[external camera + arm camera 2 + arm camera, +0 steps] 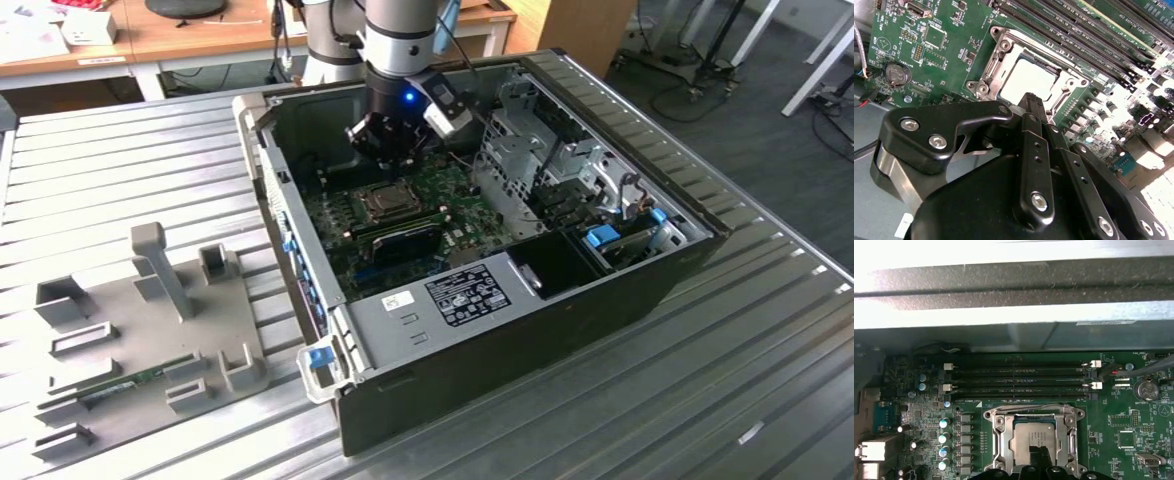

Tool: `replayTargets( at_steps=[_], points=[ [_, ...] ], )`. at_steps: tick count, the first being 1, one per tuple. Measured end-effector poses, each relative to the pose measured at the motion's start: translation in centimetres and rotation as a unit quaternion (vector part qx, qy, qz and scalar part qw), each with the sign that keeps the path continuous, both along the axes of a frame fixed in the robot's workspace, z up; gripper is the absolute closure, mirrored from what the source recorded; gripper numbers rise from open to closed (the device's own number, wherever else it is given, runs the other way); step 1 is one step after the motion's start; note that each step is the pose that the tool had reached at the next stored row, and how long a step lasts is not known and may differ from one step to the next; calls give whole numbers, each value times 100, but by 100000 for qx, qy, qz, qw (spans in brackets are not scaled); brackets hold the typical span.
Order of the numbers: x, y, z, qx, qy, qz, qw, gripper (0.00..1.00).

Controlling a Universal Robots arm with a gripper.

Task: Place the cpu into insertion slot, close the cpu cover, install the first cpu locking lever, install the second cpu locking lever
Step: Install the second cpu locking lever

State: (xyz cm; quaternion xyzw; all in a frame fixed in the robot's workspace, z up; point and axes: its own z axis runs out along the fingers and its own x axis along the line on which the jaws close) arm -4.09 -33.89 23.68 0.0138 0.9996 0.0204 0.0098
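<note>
While the end effector (388,150) hangs over the cpu (1034,442), grip closed and empty, computer case (534,330) on ribbed metal table (747,400), wooden desks (200,35) behind.

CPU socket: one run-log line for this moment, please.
cpu: seated in insertion slot | cpu cover: closed over it | gripper: just above cover edge, holding nothing

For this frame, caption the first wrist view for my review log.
Tool poised above the cpu, which sits in the insertion slot with the cpu cover down.

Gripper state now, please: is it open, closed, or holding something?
Gripper: closed, fingers together with nothing held, poised over the cpu seated in the insertion slot.
</note>
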Motion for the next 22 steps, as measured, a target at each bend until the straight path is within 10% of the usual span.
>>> replayTargets(
  at_steps=[22],
  points=[
    [0,0,52,-17,9,0,100000,90]
  ],
)
